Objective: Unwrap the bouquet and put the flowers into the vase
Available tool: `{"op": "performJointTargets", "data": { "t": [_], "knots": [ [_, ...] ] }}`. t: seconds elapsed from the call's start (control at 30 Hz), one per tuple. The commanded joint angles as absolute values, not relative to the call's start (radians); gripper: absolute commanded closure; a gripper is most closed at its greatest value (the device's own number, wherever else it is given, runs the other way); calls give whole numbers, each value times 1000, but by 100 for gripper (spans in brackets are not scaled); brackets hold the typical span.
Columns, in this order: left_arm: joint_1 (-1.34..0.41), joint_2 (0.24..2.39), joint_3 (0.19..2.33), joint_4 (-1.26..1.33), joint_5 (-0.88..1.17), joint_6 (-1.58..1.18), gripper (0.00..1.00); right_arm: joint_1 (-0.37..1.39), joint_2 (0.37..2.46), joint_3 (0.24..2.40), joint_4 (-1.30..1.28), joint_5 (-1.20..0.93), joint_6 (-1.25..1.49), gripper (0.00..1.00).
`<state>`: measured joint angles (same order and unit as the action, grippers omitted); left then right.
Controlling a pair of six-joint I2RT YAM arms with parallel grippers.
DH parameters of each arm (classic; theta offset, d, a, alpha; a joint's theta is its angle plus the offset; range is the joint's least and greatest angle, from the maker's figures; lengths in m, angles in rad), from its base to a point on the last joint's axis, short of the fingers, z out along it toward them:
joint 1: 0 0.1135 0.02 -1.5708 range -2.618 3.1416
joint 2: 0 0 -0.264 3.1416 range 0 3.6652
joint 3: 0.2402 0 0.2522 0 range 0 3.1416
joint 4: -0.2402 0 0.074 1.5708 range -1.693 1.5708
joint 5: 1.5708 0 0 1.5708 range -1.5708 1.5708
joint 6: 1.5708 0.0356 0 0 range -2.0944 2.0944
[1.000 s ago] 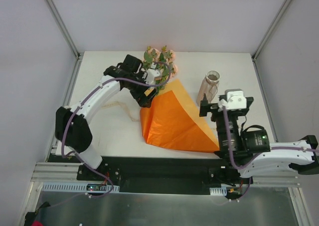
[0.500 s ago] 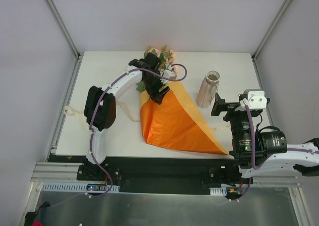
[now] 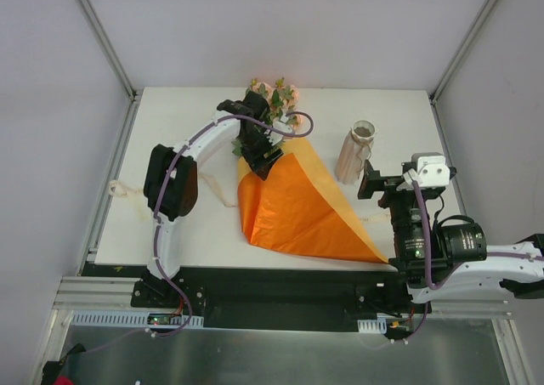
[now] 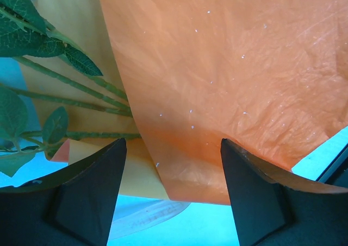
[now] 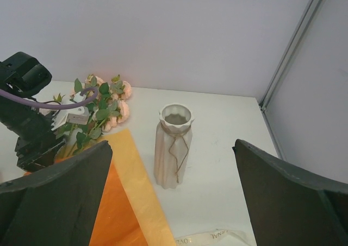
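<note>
Lying flat, orange paper [image 3: 297,211] bares thin green stems [image 4: 98,133]; left pincer [image 4: 173,145] and right pincer [image 5: 173,145] gape.

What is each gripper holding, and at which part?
Nothing is held. The left gripper stands open around an edge of the orange paper; the right gripper is open and empty.

The left arm [image 3: 200,138] swings its elbow in from the table's [image 3: 170,130] left edge, the left gripper [image 3: 260,159] shifting onto the orange paper's [image 3: 297,206] far corner — the right gripper [image 3: 369,184] backs rightward, away from the vase [image 3: 355,151].
</note>
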<state>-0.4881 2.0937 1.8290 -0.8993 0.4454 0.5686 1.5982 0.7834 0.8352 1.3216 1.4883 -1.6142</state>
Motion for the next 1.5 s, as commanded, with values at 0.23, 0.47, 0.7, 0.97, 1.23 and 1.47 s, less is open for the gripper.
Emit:
{"op": "performJointTargets", "data": {
  "t": [0.23,0.47,0.7,0.97,1.23,1.47],
  "knots": [
    [-480,2097,1830,-934,430,604,69,1621,779,873,1528,1572,-1634,3],
    [-485,2048,1841,-937,425,591,93,1626,807,899,1526,1559,-1641,3],
    [-547,1916,1853,-959,433,566,100,1632,810,916,1526,1554,-1651,3],
    [-670,1686,1839,-1025,404,566,100,1634,801,919,1525,1540,-1655,4],
    [-741,1502,1772,-1060,368,543,90,1634,784,910,1525,1532,-1654,4],
    [-779,1338,1537,-1095,370,542,84,1632,778,890,1523,1523,-1643,4]
  ]
}}
